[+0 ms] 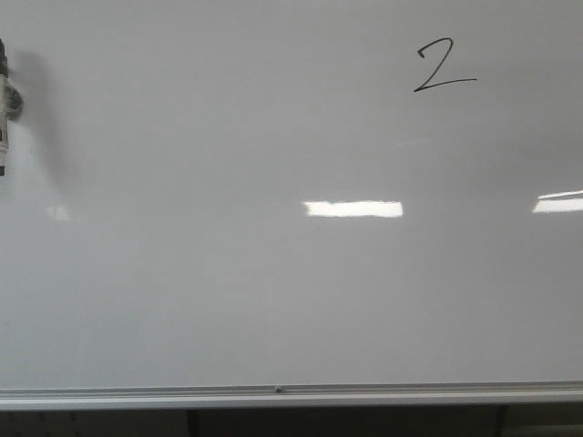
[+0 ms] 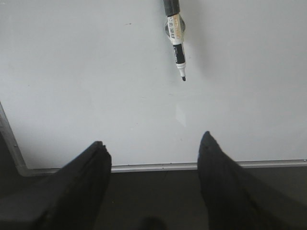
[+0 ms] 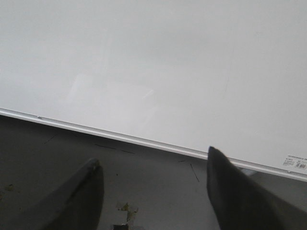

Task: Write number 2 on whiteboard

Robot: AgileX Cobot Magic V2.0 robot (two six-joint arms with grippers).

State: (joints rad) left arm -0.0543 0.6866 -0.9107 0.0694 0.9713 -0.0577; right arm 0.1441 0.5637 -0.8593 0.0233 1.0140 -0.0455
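Observation:
The whiteboard [image 1: 228, 300] fills the front view, its silver rim [image 1: 273, 394] along the lower edge. A thin black handwritten number 2 [image 1: 443, 66] stands at its upper right. A black-and-white marker [image 2: 177, 45] lies on the board in the left wrist view, cap off, tip bare; its end shows at the far left edge of the front view [image 1: 5, 105]. My left gripper [image 2: 153, 143] is open and empty, over the board's lower rim [image 2: 158, 166]. My right gripper [image 3: 153, 160] is open and empty, over the dark surface beside the board's rim [image 3: 144, 141].
Bright light reflections [image 1: 353, 208] lie across the board's middle and right. A dark scuffed surface [image 3: 144, 182] runs below the rim, with a small yellowish scrap [image 3: 125, 208]. A small label [image 3: 296, 163] sits at the board's corner in the right wrist view.

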